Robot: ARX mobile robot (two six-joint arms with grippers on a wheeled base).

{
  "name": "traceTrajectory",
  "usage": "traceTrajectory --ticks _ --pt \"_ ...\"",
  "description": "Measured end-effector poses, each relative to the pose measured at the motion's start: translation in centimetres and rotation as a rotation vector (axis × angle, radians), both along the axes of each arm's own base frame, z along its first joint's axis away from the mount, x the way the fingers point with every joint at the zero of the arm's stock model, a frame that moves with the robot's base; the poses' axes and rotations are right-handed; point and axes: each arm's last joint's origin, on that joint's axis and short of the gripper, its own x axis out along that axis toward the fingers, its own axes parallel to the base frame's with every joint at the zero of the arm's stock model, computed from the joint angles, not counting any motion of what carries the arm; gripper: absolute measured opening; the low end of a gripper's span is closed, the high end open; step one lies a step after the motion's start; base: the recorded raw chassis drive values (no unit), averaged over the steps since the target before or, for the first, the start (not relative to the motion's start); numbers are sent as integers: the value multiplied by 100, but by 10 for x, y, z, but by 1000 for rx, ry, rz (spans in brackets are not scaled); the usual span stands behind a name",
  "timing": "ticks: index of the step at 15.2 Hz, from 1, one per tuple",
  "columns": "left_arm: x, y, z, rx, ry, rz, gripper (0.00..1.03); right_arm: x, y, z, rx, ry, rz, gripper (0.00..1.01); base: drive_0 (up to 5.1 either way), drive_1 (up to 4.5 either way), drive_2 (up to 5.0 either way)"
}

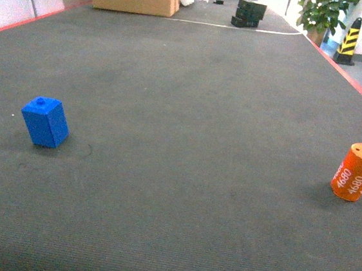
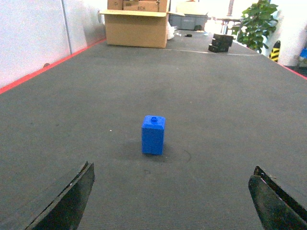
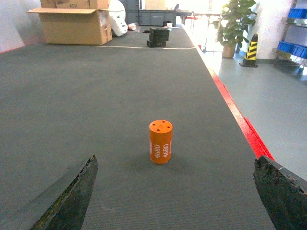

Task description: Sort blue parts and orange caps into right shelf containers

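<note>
Since each wrist camera has one piece centred between its dark fingers, the arms seem lined up for separate pickups. The blue block (image 2: pixel 153 135) stands upright on the dark grey mat (image 1: pixel 190 110), straight ahead of the left tool (image 2: pixel 170 199), whose fingers are spread wide and hold nothing. The orange "4680" cap (image 3: pixel 160 142) stands upright, holes upward, ahead of the right tool (image 3: pixel 175 194), likewise spread wide and unloaded. In the head view the two pieces sit well apart, block at left, cap at far right.

No blue crate for sorting is clearly in view; blue bins (image 3: pixel 292 48) on a distant shelf can be made out. An open cardboard box (image 2: pixel 136 28) stands far off, contents hidden.
</note>
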Motion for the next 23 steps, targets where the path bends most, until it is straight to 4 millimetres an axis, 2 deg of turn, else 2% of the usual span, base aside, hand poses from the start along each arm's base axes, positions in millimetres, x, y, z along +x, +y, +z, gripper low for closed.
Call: traceTrajectory --ticks 23 --pt "0 0 0 0 0 0 98 0 0 0 0 0 0 98 0 0 0"
